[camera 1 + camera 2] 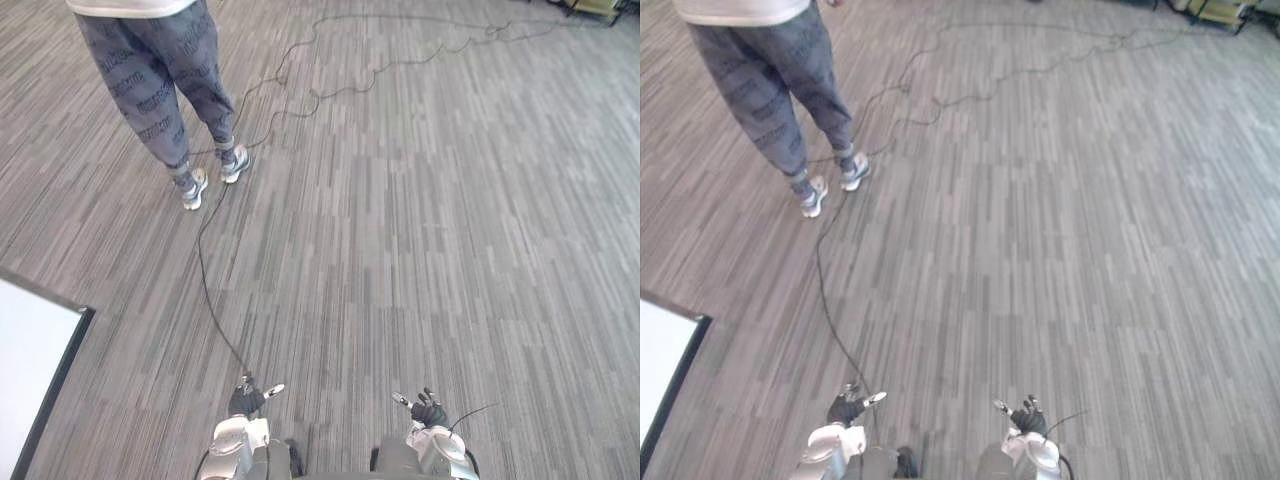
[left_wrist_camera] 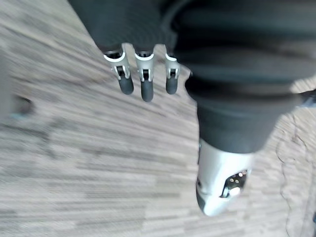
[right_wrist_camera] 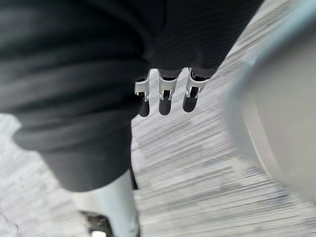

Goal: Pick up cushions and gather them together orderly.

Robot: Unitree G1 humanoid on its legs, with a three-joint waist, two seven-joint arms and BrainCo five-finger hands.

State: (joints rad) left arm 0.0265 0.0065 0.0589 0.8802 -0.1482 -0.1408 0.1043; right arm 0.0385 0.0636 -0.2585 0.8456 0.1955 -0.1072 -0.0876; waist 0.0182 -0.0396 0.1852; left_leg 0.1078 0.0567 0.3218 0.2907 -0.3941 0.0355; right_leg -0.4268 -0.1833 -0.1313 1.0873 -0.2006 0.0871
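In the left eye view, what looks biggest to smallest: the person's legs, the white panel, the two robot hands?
1. person's legs
2. white panel, partly cut off
3. left robot hand and right robot hand look alike; no ranking

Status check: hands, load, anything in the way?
Both open and low: left hand, right hand, holding nothing. Grey carpet ahead. A person stands ahead-left; white panel at the left edge.

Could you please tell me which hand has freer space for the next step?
Probably right. The left hand and right hand hang open and empty, but the white dark-edged panel and the person in grey trousers are on the left; striped grey carpet lies ahead-right.
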